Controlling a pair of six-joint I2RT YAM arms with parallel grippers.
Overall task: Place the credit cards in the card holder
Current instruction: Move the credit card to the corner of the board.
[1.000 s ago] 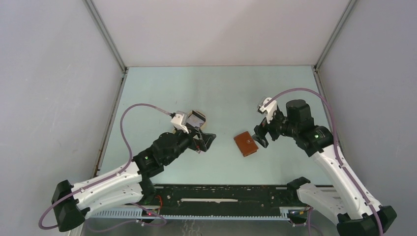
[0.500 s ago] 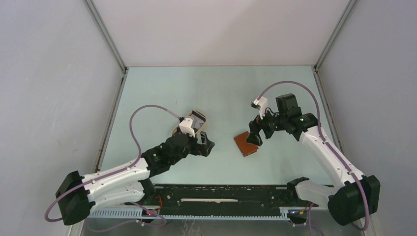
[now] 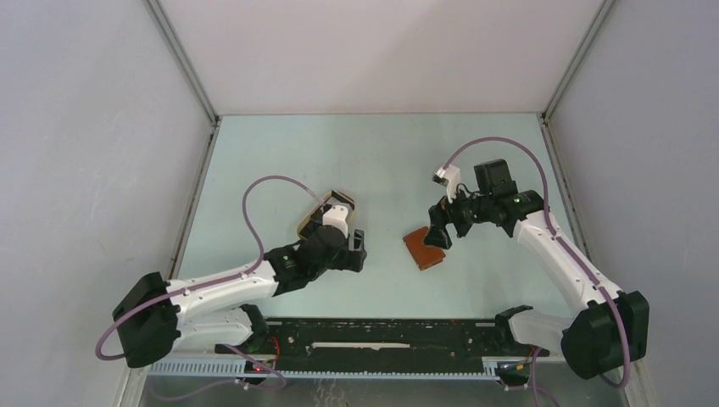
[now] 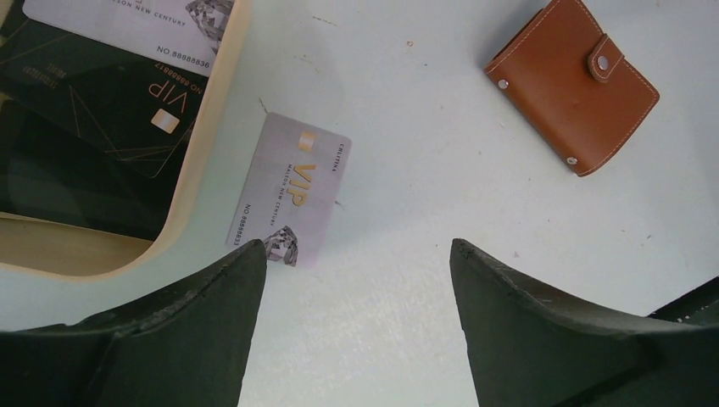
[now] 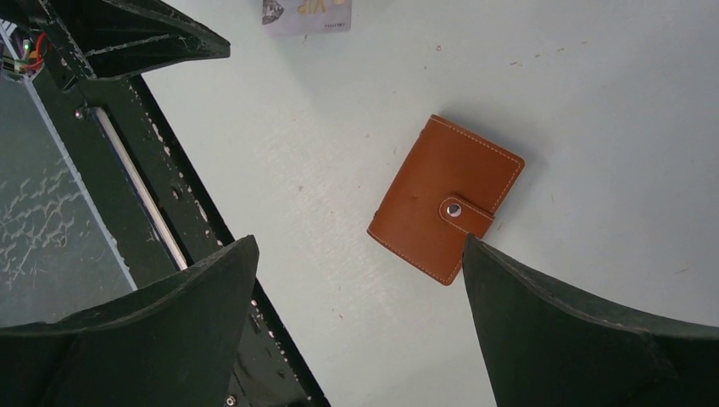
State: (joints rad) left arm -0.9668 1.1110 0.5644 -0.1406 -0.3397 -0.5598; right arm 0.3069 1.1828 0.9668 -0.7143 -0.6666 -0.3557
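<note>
Your left gripper (image 4: 356, 254) gapes empty beside a glossy silver card (image 4: 290, 199); your right gripper (image 5: 360, 246) stands wide, empty, above the stitched brown leather-look wallet (image 5: 437, 195), flat and clasped

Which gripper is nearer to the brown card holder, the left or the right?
The right. The right gripper hangs just above the card holder. The left gripper is farther off to its left, above a silver card.
</note>
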